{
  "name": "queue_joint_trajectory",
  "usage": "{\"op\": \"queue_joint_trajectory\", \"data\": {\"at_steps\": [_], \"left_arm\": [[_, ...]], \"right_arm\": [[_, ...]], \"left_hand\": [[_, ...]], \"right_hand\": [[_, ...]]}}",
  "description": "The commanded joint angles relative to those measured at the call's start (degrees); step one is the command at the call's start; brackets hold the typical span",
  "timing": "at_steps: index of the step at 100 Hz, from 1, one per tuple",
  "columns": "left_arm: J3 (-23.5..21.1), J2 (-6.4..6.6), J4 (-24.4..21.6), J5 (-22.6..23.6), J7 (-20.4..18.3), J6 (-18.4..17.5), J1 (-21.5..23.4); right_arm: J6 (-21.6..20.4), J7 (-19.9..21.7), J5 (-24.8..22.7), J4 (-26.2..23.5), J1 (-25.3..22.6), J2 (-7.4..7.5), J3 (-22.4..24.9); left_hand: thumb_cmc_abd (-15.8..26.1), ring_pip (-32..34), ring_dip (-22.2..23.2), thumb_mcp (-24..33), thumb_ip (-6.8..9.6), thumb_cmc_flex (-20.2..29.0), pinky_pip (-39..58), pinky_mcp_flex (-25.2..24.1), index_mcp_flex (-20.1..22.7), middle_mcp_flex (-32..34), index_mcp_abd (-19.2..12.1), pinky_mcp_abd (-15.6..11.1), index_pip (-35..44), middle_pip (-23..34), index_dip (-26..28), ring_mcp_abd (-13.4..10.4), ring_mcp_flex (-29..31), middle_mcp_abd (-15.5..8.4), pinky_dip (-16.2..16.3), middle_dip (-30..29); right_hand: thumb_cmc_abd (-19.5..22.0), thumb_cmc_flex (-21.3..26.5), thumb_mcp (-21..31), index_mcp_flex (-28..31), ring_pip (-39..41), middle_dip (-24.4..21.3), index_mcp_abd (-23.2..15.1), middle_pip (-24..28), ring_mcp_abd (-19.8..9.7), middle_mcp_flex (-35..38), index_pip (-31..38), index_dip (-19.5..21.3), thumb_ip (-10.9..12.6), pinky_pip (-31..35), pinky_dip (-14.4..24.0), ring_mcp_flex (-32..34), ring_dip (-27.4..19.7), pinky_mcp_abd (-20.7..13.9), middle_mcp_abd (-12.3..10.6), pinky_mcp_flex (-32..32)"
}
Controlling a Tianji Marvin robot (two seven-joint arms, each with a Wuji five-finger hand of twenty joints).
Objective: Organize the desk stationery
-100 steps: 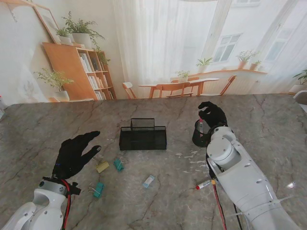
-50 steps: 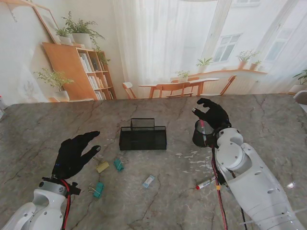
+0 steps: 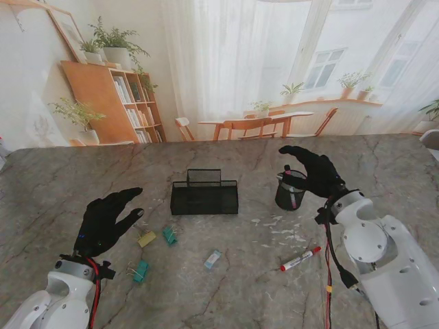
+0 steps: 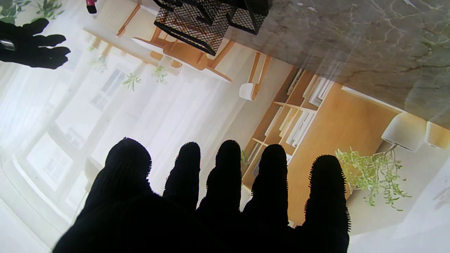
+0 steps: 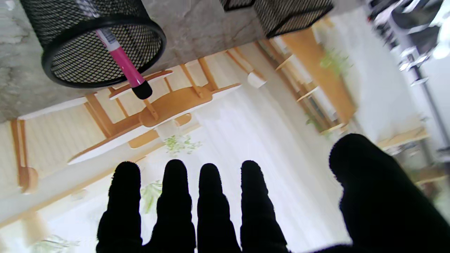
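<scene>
the right hand (image 3: 312,171) hovers beside the mesh pen cup (image 3: 291,190), fingers spread, holding nothing; a pink marker (image 5: 121,61) stands inside. the left hand (image 3: 106,221) is wide, empty, near binder clips (image 3: 169,235) on the bench (image 3: 226,288).

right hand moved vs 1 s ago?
Yes. In the stand view the right hand has shifted to the robot's right and slightly nearer, judged against the black mesh cup; it now sits open beside the cup, uncovering the marker.
</scene>
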Motion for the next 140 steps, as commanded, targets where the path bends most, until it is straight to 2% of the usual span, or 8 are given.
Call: {"op": "queue_joint_trajectory", "data": {"at_steps": [1,9,21,45,67,84,112,140], "left_arm": [[0.14,-0.16,-0.06,-0.16,-0.09,-0.32,0.30],[0.18,-0.14,-0.03,-0.18,-0.18,-0.43,0.25],[0.20,-0.13,0.00,-0.17,-0.21,-0.49,0.21],[0.44,-0.12,0.11,-0.53,-0.48,-0.83,0.02],[0.51,-0.17,0.07,-0.50,-0.09,-0.97,0.12],[0.54,-0.20,0.03,-0.51,0.10,-0.87,0.18],[0.50,-0.21,-0.02,-0.33,0.28,-0.81,0.32],[0.45,-0.19,-0.12,-0.28,0.17,-0.81,0.38]], "right_arm": [[-1.37,0.34,-0.75,-0.26,-1.84,1.16,0.35],[-5.17,-0.27,-2.80,-0.49,-3.54,1.43,1.39],[-11.03,1.33,-5.58,-1.21,-6.35,2.25,3.13],[-21.92,5.96,-12.62,-2.19,-10.84,4.21,5.72],[-29.10,6.79,-20.65,-2.14,-13.73,5.47,6.96],[-30.64,2.46,-29.41,-1.61,-15.04,6.14,6.83],[-28.28,-5.04,-38.71,0.89,-15.04,7.47,3.86],[-22.25,-11.88,-44.78,3.84,-14.09,8.72,0.05]], "left_hand": [[3.09,0.58,0.35,-0.18,-5.12,0.58,0.58,-0.35,0.26,0.39,0.59,0.66,0.58,0.18,0.62,-0.53,0.66,0.44,1.27,1.60],[3.06,0.59,0.36,-0.16,-5.11,0.58,0.60,-0.36,0.28,0.32,0.61,0.60,0.59,0.15,0.63,-0.57,0.68,0.45,1.28,1.59],[3.11,0.60,0.37,-0.16,-5.12,0.61,0.63,-0.35,0.25,0.32,0.54,0.65,0.58,0.16,0.63,-0.58,0.70,0.43,1.28,1.58],[3.13,0.59,0.37,-0.17,-5.12,0.72,0.65,-0.36,0.27,0.24,0.59,0.58,0.58,0.14,0.64,-0.58,0.64,0.48,1.27,1.56],[3.11,0.60,0.38,-0.21,-5.13,0.65,0.70,-0.33,0.29,0.26,0.54,0.60,0.59,0.15,0.65,-0.65,0.70,0.40,1.27,1.56],[3.11,0.59,0.37,-0.19,-5.13,0.69,0.69,-0.35,0.33,0.26,0.55,0.57,0.60,0.15,0.65,-0.60,0.66,0.38,1.25,1.55],[3.14,0.58,0.37,-0.15,-5.12,0.75,0.70,-0.35,0.27,0.24,0.55,0.59,0.58,0.15,0.64,-0.62,0.65,0.39,1.24,1.54],[3.11,0.57,0.37,-0.21,-5.14,0.66,0.70,-0.42,0.19,0.16,0.61,0.61,0.54,0.12,0.63,-0.57,0.62,0.47,1.23,1.53]], "right_hand": [[1.41,-1.47,-1.70,-0.19,-0.84,-0.38,0.25,-0.44,-1.01,0.62,-0.02,-0.93,-2.16,-0.42,-0.92,0.18,-0.24,-1.61,-0.59,-0.33],[1.09,-1.08,-1.88,1.31,2.28,1.73,2.18,2.23,-1.34,2.78,1.27,-0.59,-2.10,1.38,0.08,1.53,3.09,-1.85,-0.71,0.16],[0.65,-0.76,-1.72,2.95,10.35,5.06,3.32,4.51,-2.06,4.37,2.44,-0.17,-2.11,3.38,0.25,0.43,6.49,-2.16,-1.17,0.72],[-0.97,1.18,-1.18,4.56,20.18,9.76,4.66,8.70,-2.36,4.59,4.02,1.39,-1.96,5.90,-0.38,-1.24,8.06,-2.46,-1.00,1.04],[-2.62,4.15,0.40,4.71,24.25,15.69,5.60,15.70,-1.91,2.11,5.41,3.82,-1.10,7.46,-1.31,-2.43,8.64,-2.20,-0.25,0.66],[-4.92,6.94,2.35,3.09,26.98,17.94,6.51,20.50,-1.37,-0.91,5.16,5.29,-0.27,9.64,-1.75,-3.39,8.86,-1.72,0.19,0.35],[-7.55,9.53,3.84,2.97,34.54,20.92,7.27,30.39,-0.75,-3.16,6.80,8.36,0.07,15.22,-3.23,-3.46,9.85,-1.04,1.07,0.80],[-8.60,11.05,6.71,4.88,43.32,21.89,9.04,38.39,0.05,-2.69,9.25,10.94,-0.42,21.36,-2.71,-2.11,11.05,0.01,3.29,2.25]]}}
